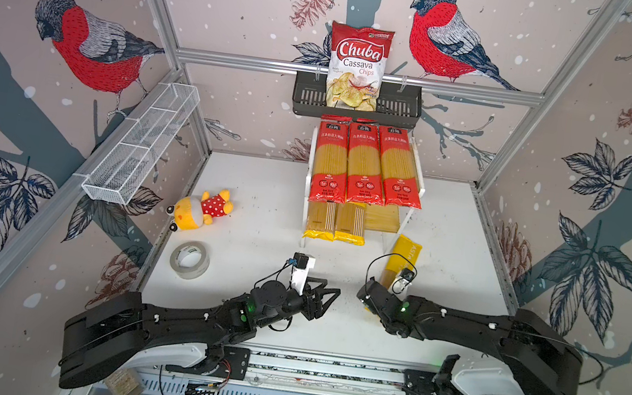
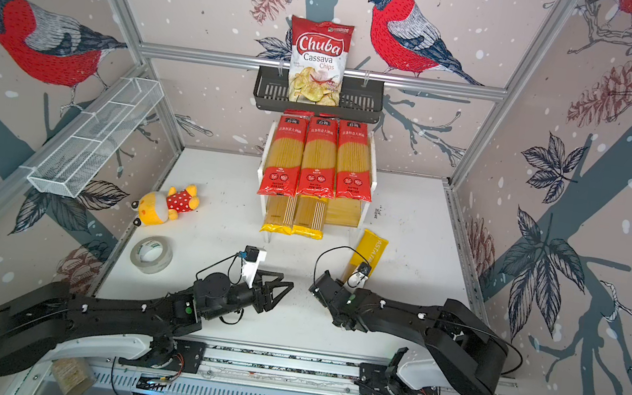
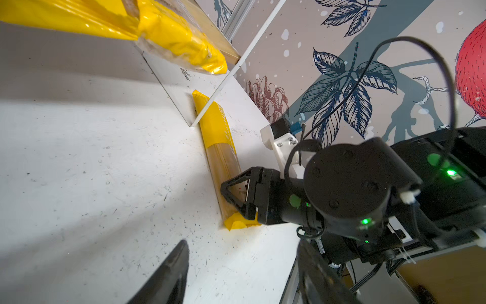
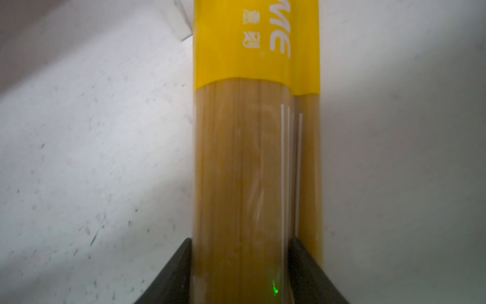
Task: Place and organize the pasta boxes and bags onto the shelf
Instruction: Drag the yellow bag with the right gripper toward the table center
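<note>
Right wrist view showed right fingers (image 4: pixel 171 276) clamped on yellow pack (image 4: pixel 249 158) at its clear section, near one end. Pack lay on tabletop (image 1: pixel 266 183), lower right of shelf (image 1: pixel 382 218) in a top view. Left fingers (image 3: pixel 171 273) apart, empty. You likely held light, stiff, slick, brittle load; end grip risked droop.

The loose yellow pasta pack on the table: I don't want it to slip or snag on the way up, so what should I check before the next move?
1. Straddle: right gripper has a finger on each side of the loose yellow pack, near its near end: ok.
2. Firm clamp: cannot tell; the pack lies flat on the table.
3. Free slot: the shelf has bare lower board right of the shelved yellow packs: ok.
4. The left gripper is open, empty, apart from the pack: ok.
5. Pack's far end clear of the side frame: cannot tell; they lie close.
</note>
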You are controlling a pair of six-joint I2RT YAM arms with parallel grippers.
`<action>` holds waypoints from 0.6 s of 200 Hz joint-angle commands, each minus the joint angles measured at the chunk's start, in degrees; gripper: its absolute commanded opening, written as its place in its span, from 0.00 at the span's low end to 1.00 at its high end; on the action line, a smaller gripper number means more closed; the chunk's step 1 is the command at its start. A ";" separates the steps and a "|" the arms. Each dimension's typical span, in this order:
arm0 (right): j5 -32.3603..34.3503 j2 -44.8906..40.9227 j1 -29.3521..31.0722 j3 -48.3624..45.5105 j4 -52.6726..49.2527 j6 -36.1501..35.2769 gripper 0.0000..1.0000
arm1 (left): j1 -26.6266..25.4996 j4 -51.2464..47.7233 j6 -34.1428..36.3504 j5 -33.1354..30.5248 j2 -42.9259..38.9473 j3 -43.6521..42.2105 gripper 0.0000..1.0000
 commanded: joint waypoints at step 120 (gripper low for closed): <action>-16.81 -25.64 -15.73 -6.18 0.66 -12.42 0.75 | -1.44 -10.89 -0.57 -0.87 6.34 5.18 0.62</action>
